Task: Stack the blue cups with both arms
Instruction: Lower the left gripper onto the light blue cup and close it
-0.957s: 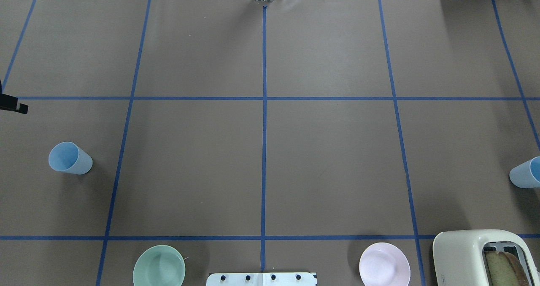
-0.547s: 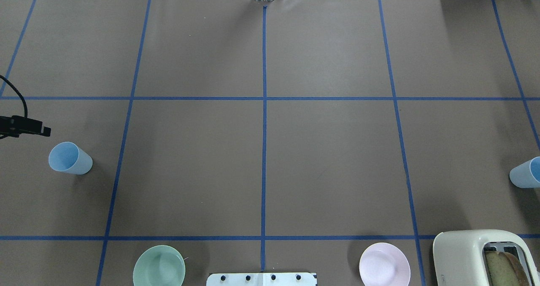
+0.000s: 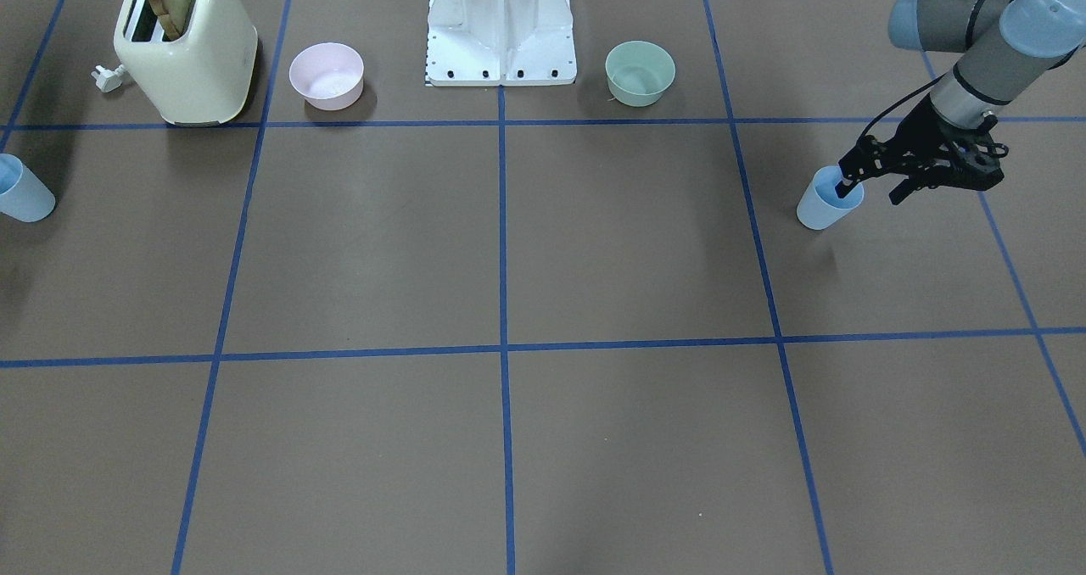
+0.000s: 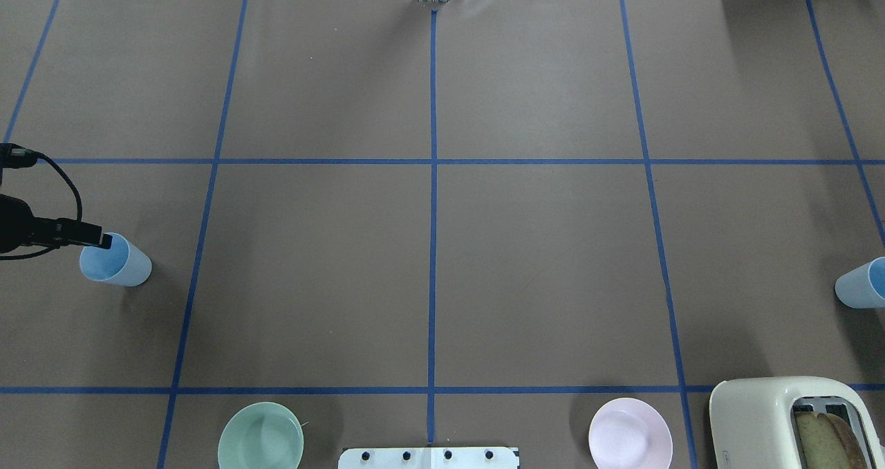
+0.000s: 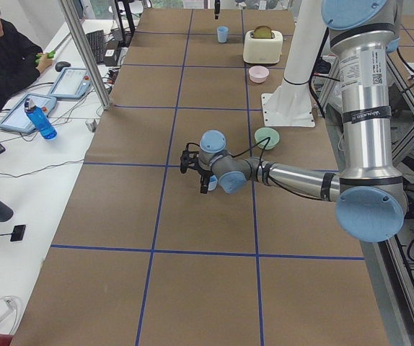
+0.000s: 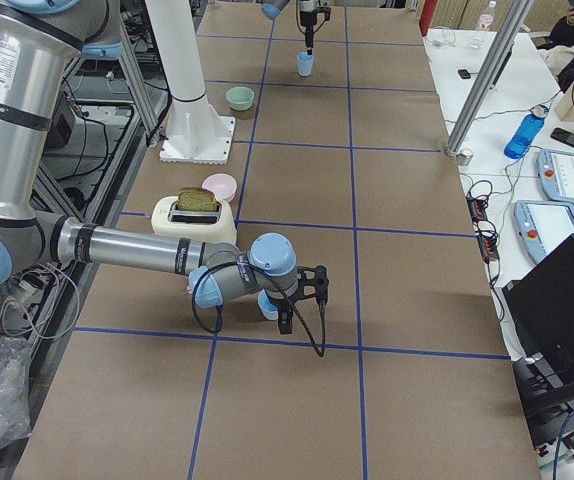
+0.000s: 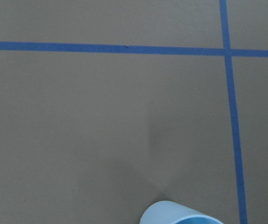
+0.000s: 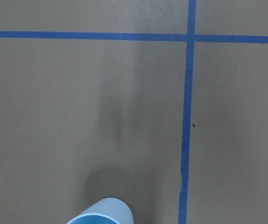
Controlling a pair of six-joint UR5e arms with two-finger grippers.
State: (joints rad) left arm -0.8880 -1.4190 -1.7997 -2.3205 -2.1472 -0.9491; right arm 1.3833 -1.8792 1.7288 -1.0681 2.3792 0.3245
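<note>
Over the last second the left end effector (image 3: pixel 872 192) has travelled from the overhead view's left edge to the left blue cup (image 4: pixel 119 264), which has not shifted, and neither has the right blue cup (image 4: pixel 859 285). The left end effector is spread wide. In the front-facing view one fingertip (image 3: pixel 846 188) dips into the cup's mouth while the other hangs outside the cup, on the side away from the desk's middle, so the cup wall sits between them. Whether either finger touches the plastic is not clear. The cup stands upright on the desk (image 4: pixel 525 261), directly below the end effector, and the left arm (image 3: pixel 976 66) slopes down to it from the robot's side.

The right end effector (image 6: pixel 300 300) appears only in the side views, and it is spread wide too. The right blue cup stands upright just beside it, partly hidden behind the wrist. The right wrist camera catches only the cup's rim at its bottom edge.

A green bowl (image 4: pixel 261 436) lies well apart from the left end effector, back toward the robot's base. A pink bowl (image 4: pixel 630 433) and a cream toaster (image 4: pixel 767 420) holding bread sit likewise back from the right end effector.
</note>
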